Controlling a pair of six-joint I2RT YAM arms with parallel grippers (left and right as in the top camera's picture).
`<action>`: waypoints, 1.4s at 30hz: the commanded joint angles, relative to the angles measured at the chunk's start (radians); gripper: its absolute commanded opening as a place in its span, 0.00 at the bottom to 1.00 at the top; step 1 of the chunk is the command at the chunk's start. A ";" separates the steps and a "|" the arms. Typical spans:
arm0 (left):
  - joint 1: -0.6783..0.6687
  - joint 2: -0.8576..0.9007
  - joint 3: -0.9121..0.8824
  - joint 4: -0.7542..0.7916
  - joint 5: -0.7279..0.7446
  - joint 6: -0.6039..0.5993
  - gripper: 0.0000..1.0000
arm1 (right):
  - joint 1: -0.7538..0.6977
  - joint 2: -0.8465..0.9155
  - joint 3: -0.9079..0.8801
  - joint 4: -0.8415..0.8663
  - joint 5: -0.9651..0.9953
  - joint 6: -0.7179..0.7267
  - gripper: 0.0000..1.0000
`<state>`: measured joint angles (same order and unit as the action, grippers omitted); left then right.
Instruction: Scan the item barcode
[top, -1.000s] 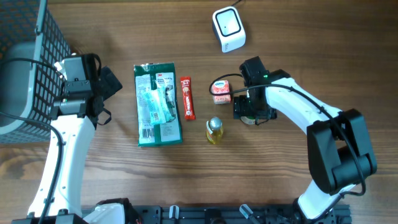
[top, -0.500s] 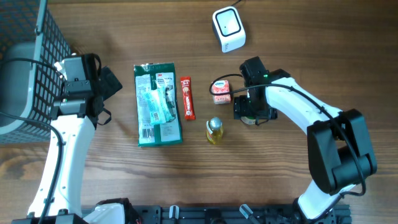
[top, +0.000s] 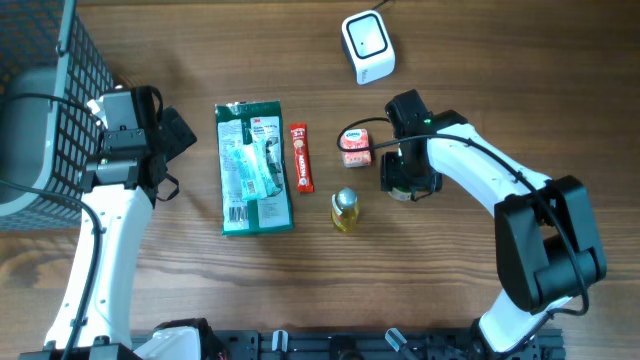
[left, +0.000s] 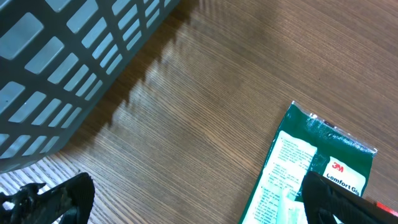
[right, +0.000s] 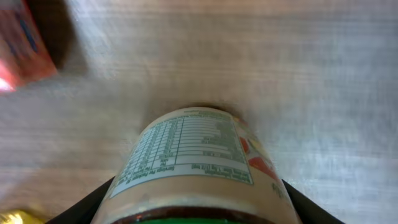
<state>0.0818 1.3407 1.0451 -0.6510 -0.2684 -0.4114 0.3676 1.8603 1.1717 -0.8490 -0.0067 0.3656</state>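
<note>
Overhead view: right gripper (top: 403, 181) directly over a labelled jar (right: 193, 155) right of centre on the wooden table (top: 500, 80), near a small pink carton (top: 354, 146). Dark fingers (right: 96, 208) flanking the jar on both sides; firm pinch or not, impossible to tell. Left gripper (left: 199, 202) spread wide beside the grey basket (top: 40, 60) at far left. White scanner (top: 367, 45) near the far edge.

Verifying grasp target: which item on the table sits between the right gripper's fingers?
The label-wrapped jar, flanked by the right gripper fingers. The pink carton, yellow bottle, red sachet and green pack all lie outside them.
</note>
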 joint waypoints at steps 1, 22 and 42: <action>0.006 -0.005 0.009 0.000 -0.013 0.012 1.00 | -0.015 -0.036 0.038 -0.067 -0.039 0.003 0.45; 0.006 -0.005 0.009 0.000 -0.013 0.012 1.00 | -0.158 -0.242 0.136 -0.455 -0.899 0.158 0.10; 0.006 -0.005 0.009 0.000 -0.013 0.012 1.00 | -0.158 -0.242 0.136 -0.492 -0.586 0.158 0.04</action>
<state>0.0818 1.3407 1.0451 -0.6506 -0.2684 -0.4118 0.2131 1.6341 1.2911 -1.3415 -0.8108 0.5232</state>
